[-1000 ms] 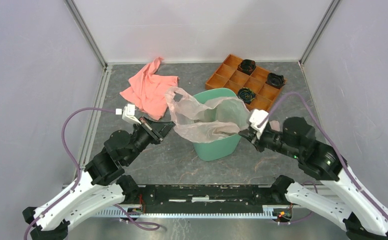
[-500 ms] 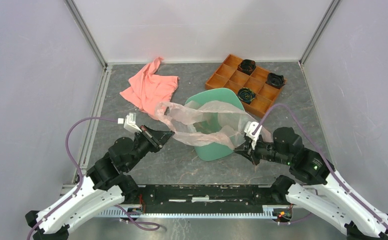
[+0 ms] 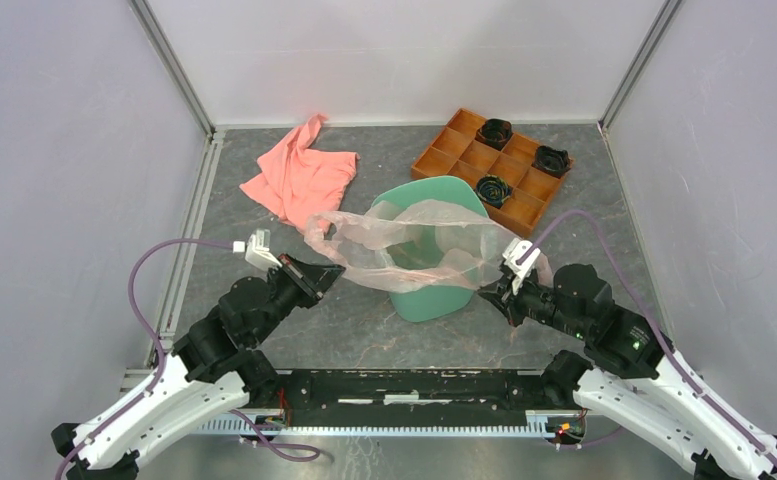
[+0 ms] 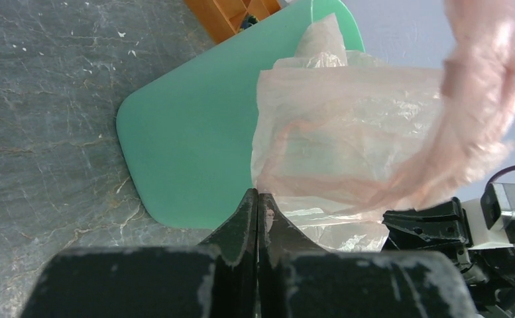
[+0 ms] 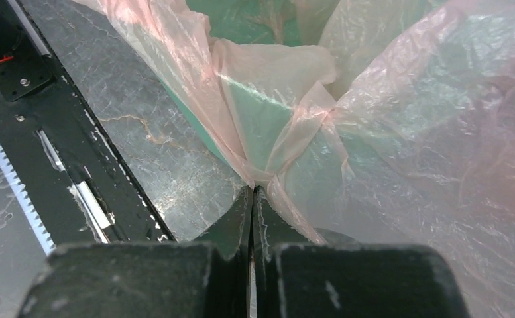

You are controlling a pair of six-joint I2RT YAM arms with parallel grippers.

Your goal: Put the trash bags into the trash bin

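The mint-green trash bin (image 3: 434, 300) stands mid-table, upright. The thin translucent pink trash bag (image 3: 404, 245) is stretched across its opening and front, draped partly into it. My left gripper (image 3: 336, 270) is shut on the bag's left edge, left of the bin. My right gripper (image 3: 486, 290) is shut on the bag's right edge beside the bin's right side. In the left wrist view the gripper (image 4: 258, 195) pinches the film (image 4: 347, 132). In the right wrist view the gripper (image 5: 251, 191) pinches the gathered film (image 5: 400, 132).
A salmon-pink cloth (image 3: 299, 180) lies at the back left. An orange compartment tray (image 3: 464, 155) holding three black round parts sits at the back right, just behind the bin. Grey walls enclose the table on three sides.
Both grippers have pulled the bag toward me and lower, stretching it flatter across the bin. The bin has not moved.
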